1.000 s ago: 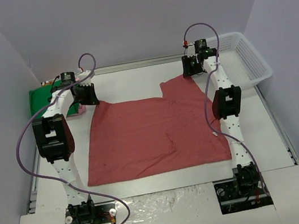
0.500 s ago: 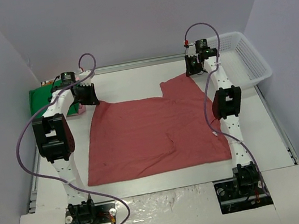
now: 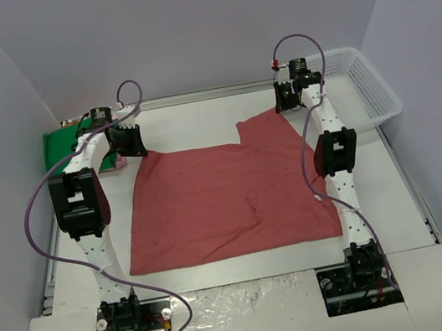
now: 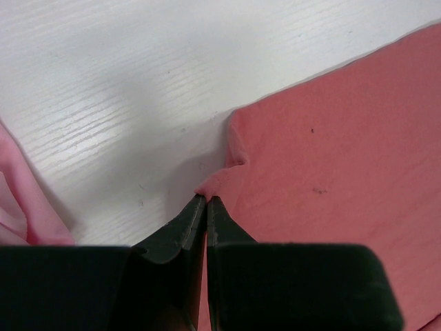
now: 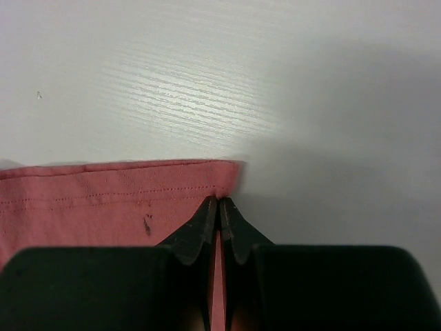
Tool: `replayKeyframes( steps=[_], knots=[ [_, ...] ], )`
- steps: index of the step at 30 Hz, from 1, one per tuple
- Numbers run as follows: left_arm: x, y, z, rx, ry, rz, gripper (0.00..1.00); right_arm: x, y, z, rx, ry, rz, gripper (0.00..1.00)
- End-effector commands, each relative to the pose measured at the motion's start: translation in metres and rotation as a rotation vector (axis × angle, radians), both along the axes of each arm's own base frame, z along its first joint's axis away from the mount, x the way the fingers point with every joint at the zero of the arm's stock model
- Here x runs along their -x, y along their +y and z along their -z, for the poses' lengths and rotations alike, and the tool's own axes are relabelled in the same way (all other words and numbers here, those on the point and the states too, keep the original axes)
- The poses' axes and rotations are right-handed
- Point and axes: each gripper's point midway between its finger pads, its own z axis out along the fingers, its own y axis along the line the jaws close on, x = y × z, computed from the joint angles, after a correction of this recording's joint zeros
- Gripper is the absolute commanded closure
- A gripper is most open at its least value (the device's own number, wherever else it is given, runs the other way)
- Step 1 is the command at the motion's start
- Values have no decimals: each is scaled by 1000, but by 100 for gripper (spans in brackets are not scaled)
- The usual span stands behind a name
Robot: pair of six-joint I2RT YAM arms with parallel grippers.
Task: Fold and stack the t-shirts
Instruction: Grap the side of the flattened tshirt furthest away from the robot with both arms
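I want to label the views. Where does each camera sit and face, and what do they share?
Top external: above and behind the bases, looking down over the table; both arms show.
Left wrist: on the left arm, looking down past the left jaws, shut on the dusty-red t-shirt corner.
Right wrist: on the right arm, looking down past the right jaws, shut on its hem.
Shared: all three show that shirt.
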Motion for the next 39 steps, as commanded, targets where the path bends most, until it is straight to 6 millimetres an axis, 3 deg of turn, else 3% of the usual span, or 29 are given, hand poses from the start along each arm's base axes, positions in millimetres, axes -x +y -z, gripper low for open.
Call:
replayKeyframes(
  steps=[1,2,5,13,16,23,24,26,27,28,33,35,39],
  knots=[
    [-6,-5,-30,10,-59,34,98,16,-1,3,22,57,-30,100],
    [-7,-5,-32,10,-64,40,98,15,0,-15,19,29,-37,100],
    [-6,-7,-39,14,-68,50,98,17,-1,-45,20,-7,-49,100],
    [4,-9,-53,21,-90,66,98,38,-3,-98,21,-44,-86,100],
    [9,-9,-58,38,-97,75,98,48,-5,-99,29,-25,-97,100],
    [23,-9,-63,64,-83,99,98,67,-9,-139,33,-64,-99,100],
    [24,-7,-66,68,-87,99,98,72,-10,-134,32,-44,-103,100],
    [30,-9,-68,86,-84,113,98,81,-10,-146,38,-54,-109,100],
    [33,-8,-72,90,-94,115,98,89,-10,-139,43,-29,-118,100],
    [37,-9,-70,92,-88,123,98,95,-11,-150,45,-43,-117,100],
    [52,-6,-78,80,-110,158,98,121,-14,-162,43,-34,-130,100],
    [58,-4,-79,86,-109,163,98,132,-15,-155,49,-6,-132,100],
    [68,2,-79,94,-111,167,98,149,-18,-163,59,-6,-131,100]
  ],
)
